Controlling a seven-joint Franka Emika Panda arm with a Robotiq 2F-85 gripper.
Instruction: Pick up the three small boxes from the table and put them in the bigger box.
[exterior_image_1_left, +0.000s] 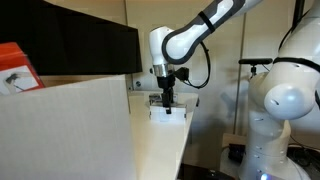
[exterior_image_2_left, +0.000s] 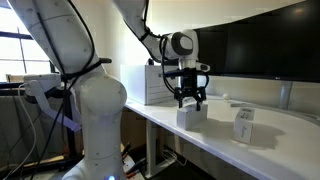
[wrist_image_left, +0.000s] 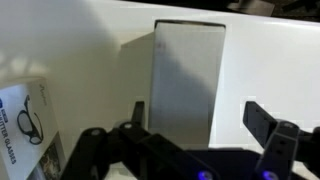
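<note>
My gripper (wrist_image_left: 195, 110) hangs wide open over the plain white box (wrist_image_left: 190, 70) on the bench (wrist_image_left: 90, 50), box running toward 12 o'clock and nearer my 9 o'clock finger (wrist_image_left: 138, 114), so closing now could knock it askew or nudge the printed box (wrist_image_left: 25, 125) at 8 o'clock.
</note>
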